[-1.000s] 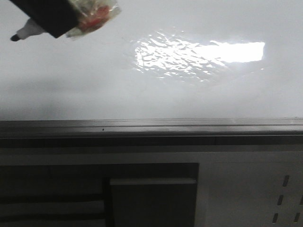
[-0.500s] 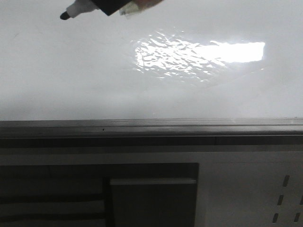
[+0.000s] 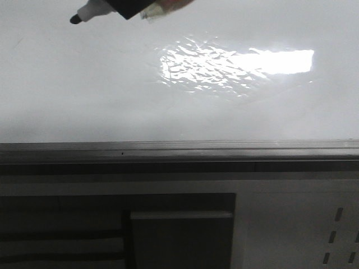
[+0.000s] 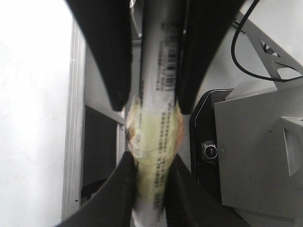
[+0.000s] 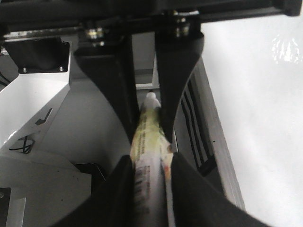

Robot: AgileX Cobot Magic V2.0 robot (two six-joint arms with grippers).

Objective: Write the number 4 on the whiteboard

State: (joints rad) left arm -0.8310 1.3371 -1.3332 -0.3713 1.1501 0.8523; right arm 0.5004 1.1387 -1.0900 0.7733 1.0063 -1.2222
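The whiteboard (image 3: 112, 84) fills the upper front view, glossy white with a rippled light reflection (image 3: 224, 64) and a grey edge rail (image 3: 179, 148). No number 4 shows on it. A marker (image 3: 92, 11) with a black tip and yellowish tape enters at the top left, tip pointing left, well above the board. The black fingers beside the tip are my left gripper (image 3: 132, 7), as far as I can tell. In the left wrist view my left gripper (image 4: 150, 161) is shut on the taped marker (image 4: 156, 137). My right gripper (image 5: 150, 163) is closing on the same marker (image 5: 147, 132), further from the tip.
Below the rail is a dark panelled cabinet front (image 3: 179, 230) with a slotted grey panel (image 3: 336, 235) at the right. The left wrist view shows the grey robot base (image 4: 255, 156), a small camera (image 4: 209, 150) and a black cable (image 4: 246, 56).
Since one second ago the marker has moved right and up along the top of the board. It has barely moved in the last half second.
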